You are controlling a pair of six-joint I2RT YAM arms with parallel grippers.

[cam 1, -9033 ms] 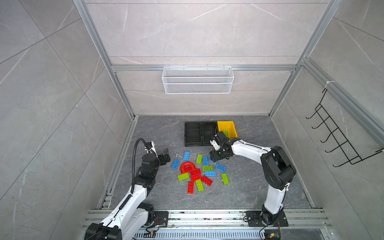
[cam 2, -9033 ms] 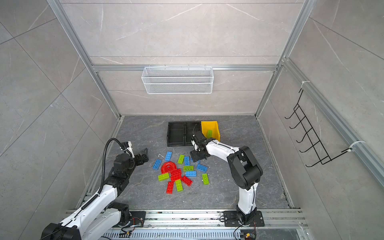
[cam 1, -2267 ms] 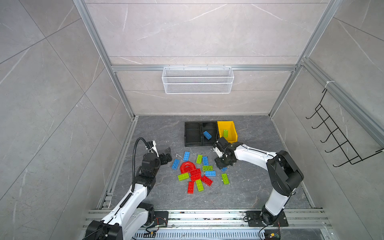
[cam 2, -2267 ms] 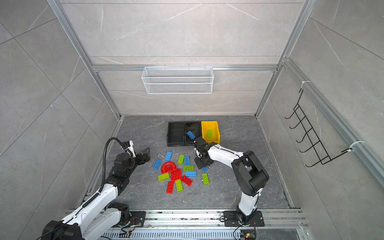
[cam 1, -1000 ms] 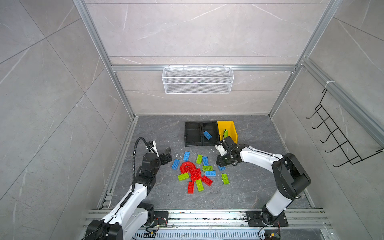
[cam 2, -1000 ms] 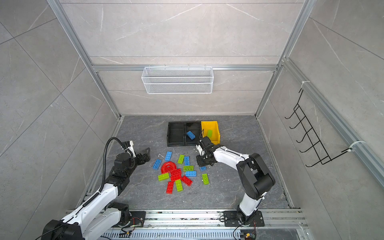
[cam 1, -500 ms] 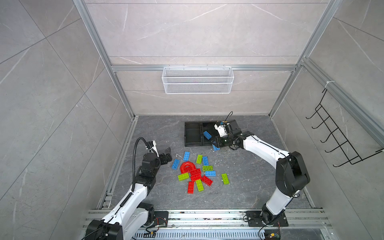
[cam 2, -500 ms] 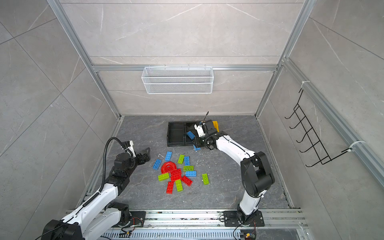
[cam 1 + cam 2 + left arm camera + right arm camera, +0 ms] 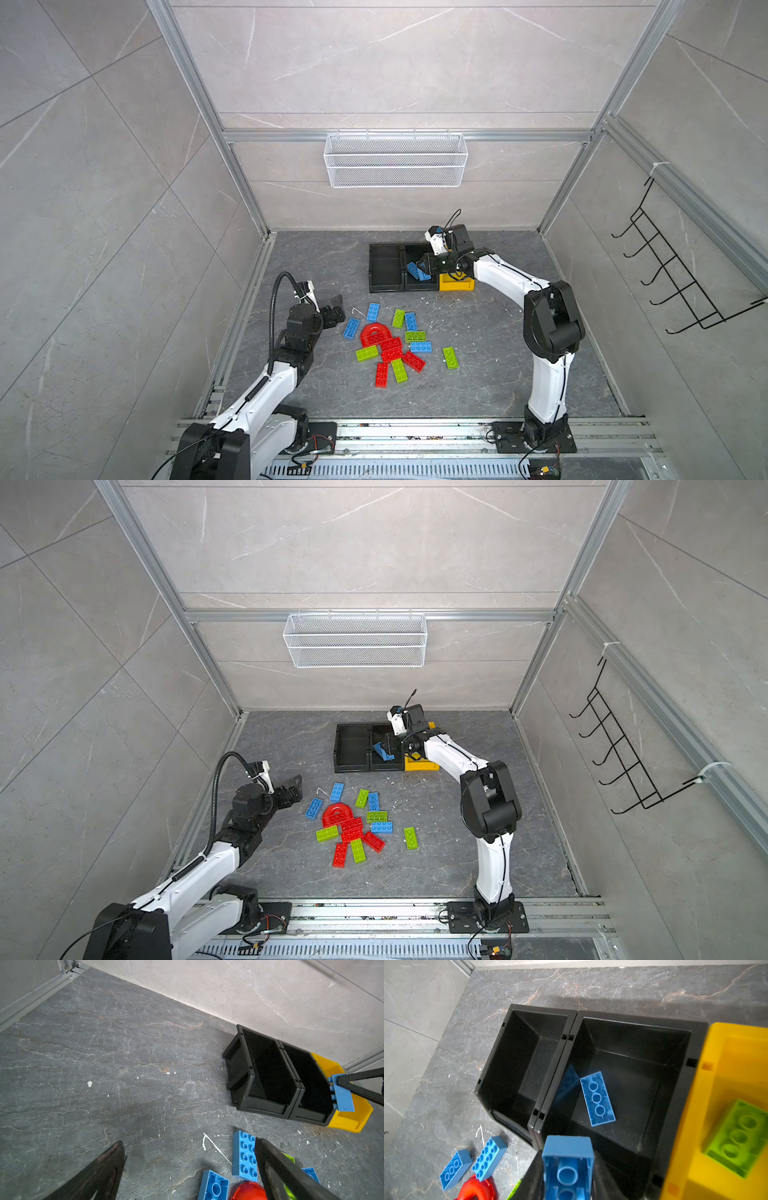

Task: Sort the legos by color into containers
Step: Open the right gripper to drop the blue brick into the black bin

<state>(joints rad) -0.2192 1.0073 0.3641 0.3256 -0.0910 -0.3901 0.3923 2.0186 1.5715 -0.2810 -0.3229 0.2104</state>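
Blue lego (image 9: 567, 1167) clamped in right gripper (image 9: 427, 266), carried over middle bin (image 9: 633, 1021), left gripper (image 9: 336, 307) apart

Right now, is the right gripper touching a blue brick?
Touching. In the right wrist view the blue brick sits pinched between the black fingers of the right gripper.

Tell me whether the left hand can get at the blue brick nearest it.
Probably yes: the left hand hangs open right beside that blue brick, and nothing lies between them.
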